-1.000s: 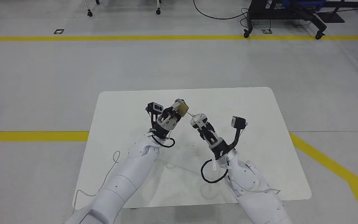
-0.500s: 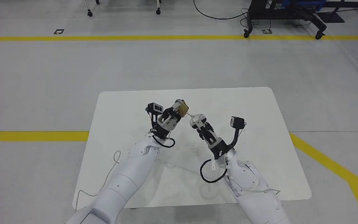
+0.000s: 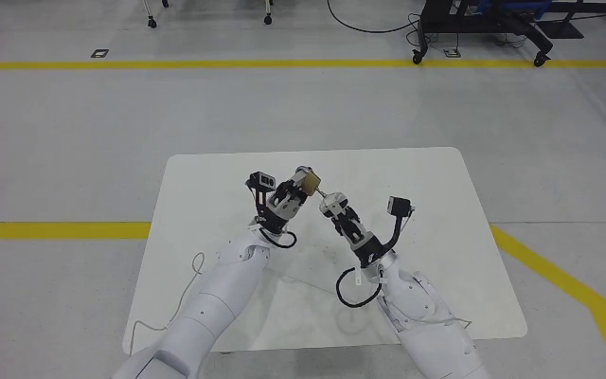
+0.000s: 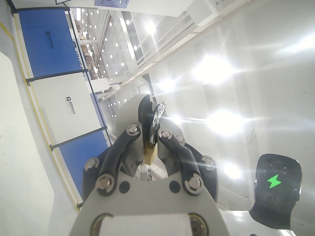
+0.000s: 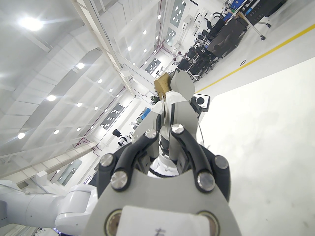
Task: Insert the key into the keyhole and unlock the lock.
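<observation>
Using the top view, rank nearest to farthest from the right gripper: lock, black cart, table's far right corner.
1. lock, just beside the right gripper, above the table.
2. table corner, far right.
3. black cart, on the floor beyond.

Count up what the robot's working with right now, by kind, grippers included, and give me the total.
lock: 1
key: 1
grippers: 2, left gripper and right gripper
table: 1
Total: 5
</observation>
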